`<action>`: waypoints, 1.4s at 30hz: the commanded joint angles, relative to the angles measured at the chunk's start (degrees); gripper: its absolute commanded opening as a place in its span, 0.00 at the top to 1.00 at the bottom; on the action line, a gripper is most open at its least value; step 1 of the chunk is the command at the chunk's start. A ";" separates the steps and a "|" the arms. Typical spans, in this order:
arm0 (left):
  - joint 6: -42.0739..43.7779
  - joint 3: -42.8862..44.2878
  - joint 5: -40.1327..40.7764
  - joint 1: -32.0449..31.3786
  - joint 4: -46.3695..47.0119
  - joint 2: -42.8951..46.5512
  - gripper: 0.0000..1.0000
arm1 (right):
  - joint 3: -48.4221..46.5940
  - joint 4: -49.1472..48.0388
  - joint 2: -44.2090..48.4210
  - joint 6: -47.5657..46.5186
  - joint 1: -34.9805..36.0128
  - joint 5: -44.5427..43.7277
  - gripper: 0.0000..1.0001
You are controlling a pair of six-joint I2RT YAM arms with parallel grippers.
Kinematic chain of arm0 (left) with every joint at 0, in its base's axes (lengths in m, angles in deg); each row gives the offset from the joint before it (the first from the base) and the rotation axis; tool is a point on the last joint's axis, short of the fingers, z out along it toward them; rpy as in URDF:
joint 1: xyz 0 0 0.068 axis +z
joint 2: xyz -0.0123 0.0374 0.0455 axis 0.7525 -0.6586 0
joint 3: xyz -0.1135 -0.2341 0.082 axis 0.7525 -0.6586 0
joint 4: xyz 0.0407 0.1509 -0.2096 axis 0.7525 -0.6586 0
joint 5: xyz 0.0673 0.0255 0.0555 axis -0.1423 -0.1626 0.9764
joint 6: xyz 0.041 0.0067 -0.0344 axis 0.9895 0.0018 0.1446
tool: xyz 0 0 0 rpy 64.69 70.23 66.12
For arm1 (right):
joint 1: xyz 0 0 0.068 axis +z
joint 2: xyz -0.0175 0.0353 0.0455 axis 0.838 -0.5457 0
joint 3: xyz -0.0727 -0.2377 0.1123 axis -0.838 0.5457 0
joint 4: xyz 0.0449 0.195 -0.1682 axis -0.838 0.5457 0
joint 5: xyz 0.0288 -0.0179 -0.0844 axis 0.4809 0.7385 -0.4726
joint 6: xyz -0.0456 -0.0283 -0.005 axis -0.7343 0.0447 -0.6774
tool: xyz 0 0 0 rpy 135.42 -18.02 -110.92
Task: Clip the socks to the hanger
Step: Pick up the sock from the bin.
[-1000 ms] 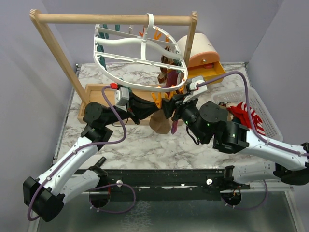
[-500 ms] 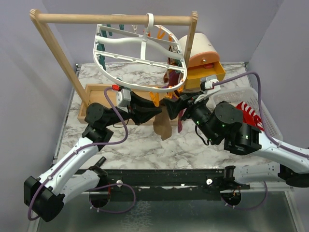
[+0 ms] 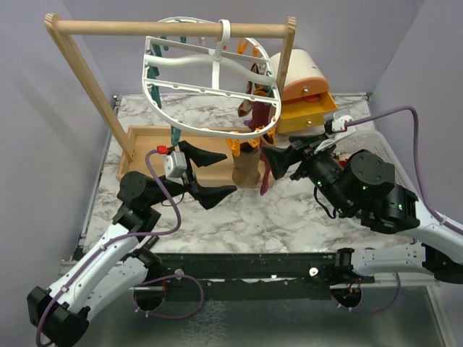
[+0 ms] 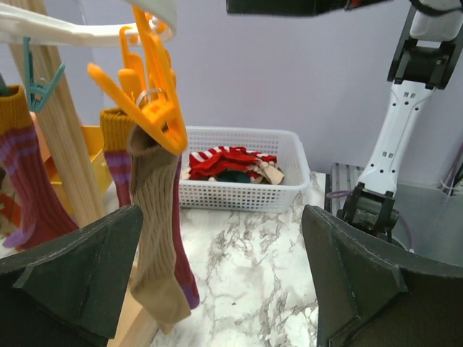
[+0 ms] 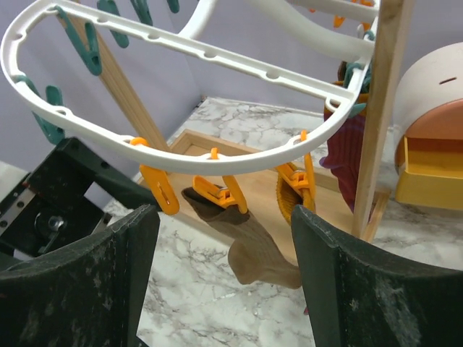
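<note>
While the left gripper (image 3: 226, 173) and right gripper (image 3: 271, 163) stand spread wide and hold nothing, the ribbed tan sock (image 4: 153, 238) dangles between them from a glossy orange clip (image 4: 155, 108). That clip hangs off the white oval plastic hanger (image 3: 210, 132), hooked over a wooden bar (image 3: 173, 29). Beyond, a maroon sock (image 3: 255, 108) is half screened by the ring, and the slatted basket (image 4: 239, 195) holds a jumble hard to sort.

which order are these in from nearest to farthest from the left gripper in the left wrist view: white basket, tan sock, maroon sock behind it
1. tan sock, hanging from an orange clip just ahead of the open left gripper, left of centre.
2. maroon sock, directly behind the tan one and partly hidden by it.
3. white basket, well beyond both on the table, around centre.
</note>
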 commanded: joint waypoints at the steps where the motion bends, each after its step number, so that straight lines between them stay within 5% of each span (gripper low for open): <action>1: 3.49 -4.57 6.17 -0.32 -7.20 6.81 0.01 | -2.36 -1.86 -0.48 -6.09 0.18 -5.81 0.21; 12: 1.65 -12.51 23.15 -0.35 -14.34 20.85 0.01 | -13.73 -23.72 -10.77 -23.63 -2.86 -16.68 0.24; 17: -2.74 -15.00 28.61 -0.32 -14.86 23.89 0.01 | -16.73 -15.34 -13.11 -7.71 -18.62 -12.36 0.26; 25: -6.25 -14.13 29.98 -0.32 -17.20 21.70 0.01 | -1.23 -13.75 -2.94 5.26 -41.29 -14.45 0.26; 30: -7.78 -11.75 30.70 -0.34 -21.24 19.60 0.01 | 3.46 2.40 -6.24 18.31 -60.29 0.64 0.26; 33: -8.04 -9.87 30.54 -0.35 -24.82 18.78 0.01 | 9.79 2.80 -8.58 18.27 -67.14 7.05 0.27; 42: -6.44 -10.48 30.76 -0.32 -23.95 17.47 0.01 | 28.63 -2.65 -14.28 18.52 -72.77 20.01 0.29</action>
